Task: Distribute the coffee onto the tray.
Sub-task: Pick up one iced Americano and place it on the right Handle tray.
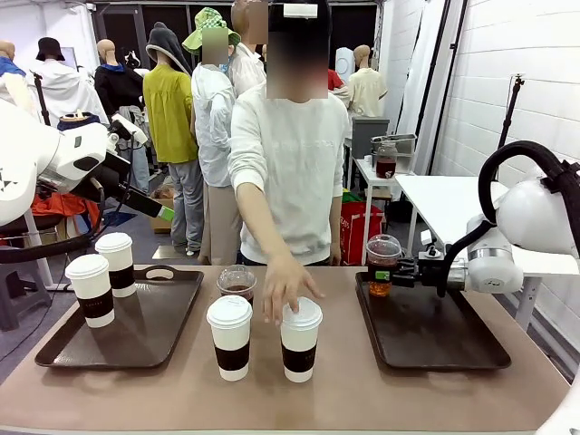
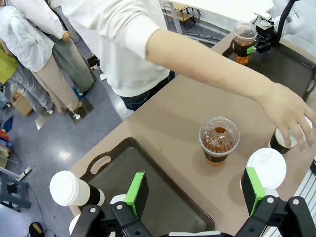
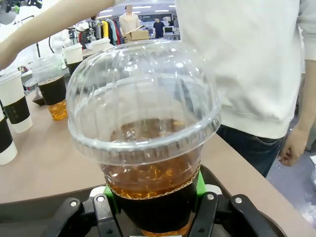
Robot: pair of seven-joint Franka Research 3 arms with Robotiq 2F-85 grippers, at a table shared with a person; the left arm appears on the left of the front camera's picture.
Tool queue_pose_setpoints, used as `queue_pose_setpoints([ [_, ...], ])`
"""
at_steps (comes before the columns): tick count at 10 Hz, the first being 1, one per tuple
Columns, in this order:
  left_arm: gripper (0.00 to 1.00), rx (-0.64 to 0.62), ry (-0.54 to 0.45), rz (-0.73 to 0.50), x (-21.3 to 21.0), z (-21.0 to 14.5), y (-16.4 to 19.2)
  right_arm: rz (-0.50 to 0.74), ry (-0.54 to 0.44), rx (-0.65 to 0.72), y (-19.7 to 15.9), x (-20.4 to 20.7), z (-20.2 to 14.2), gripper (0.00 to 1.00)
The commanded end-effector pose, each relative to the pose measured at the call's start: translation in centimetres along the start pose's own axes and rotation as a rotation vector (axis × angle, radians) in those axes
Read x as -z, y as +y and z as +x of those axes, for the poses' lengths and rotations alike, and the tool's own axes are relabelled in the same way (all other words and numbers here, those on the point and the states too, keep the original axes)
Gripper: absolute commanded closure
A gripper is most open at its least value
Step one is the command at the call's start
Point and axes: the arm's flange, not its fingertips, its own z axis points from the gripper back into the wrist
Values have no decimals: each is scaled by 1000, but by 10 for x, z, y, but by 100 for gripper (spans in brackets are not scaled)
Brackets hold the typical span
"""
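My right gripper is shut on a clear dome-lidded cup of coffee over the far left corner of the right tray. In the right wrist view the cup stands between the green pads. A second clear cup and two white-lidded paper cups stand mid-table. The person's hand rests on the right one's lid. Two more paper cups stand on the left tray. My left gripper hangs open high above the table, holding nothing.
The person stands at the far side, one arm stretched across the table's middle. Most of the right tray's surface is bare. The left tray's right half is free. A white side table stands behind my right arm.
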Motion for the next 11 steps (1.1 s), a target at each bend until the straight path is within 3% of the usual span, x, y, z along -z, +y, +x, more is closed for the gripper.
queue_pose_setpoints([
  [1,0,2,-3,-4,0,0,1,-27,-4,20,-9,4,1,37],
  [2,0,2,-3,-4,0,0,1,-27,8,24,-8,5,0,37],
  [4,0,2,-3,-4,0,0,1,-24,20,40,-7,4,0,1],
  [11,0,2,-3,-4,0,0,1,-60,30,96,16,-22,-4,0],
])
